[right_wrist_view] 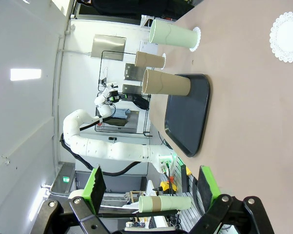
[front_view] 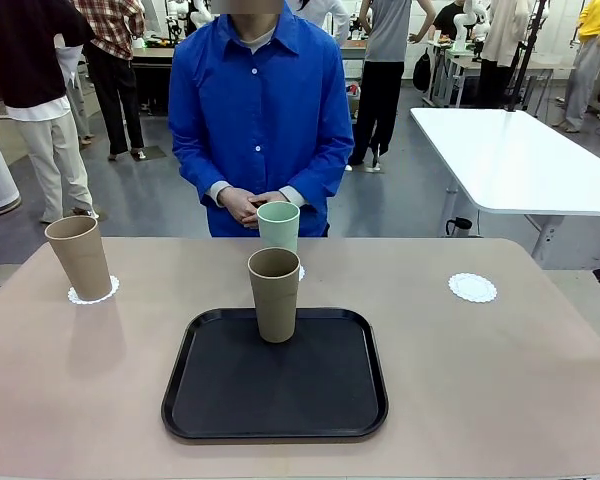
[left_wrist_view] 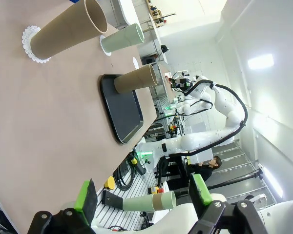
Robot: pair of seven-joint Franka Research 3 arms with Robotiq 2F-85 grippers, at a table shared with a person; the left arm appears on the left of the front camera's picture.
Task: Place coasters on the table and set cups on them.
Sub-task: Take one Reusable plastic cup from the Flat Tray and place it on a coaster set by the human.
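Seated: left tan cup (front_view: 78, 258) on its doily (front_view: 108, 292), upper left; mint cup (front_view: 278, 226) likewise, centre.
Pending: second tan cup (front_view: 274, 293) upright on black tray (front_view: 210, 400); bare doily (front_view: 472, 288) at right likely awaits it.
Tools: left tool (left_wrist_view: 143, 197) and right tool (right_wrist_view: 151, 184) both spread, empty, clear of the worktop (front_view: 480, 380).

left pincer (left_wrist_view: 143, 197): jaws wide apart, empty | right pincer (right_wrist_view: 151, 186): jaws wide apart, apparently empty

A busy lab hall: grey floor (front_view: 150, 200), a white glossy table (front_view: 520, 160), people (front_view: 385, 70) standing about behind.
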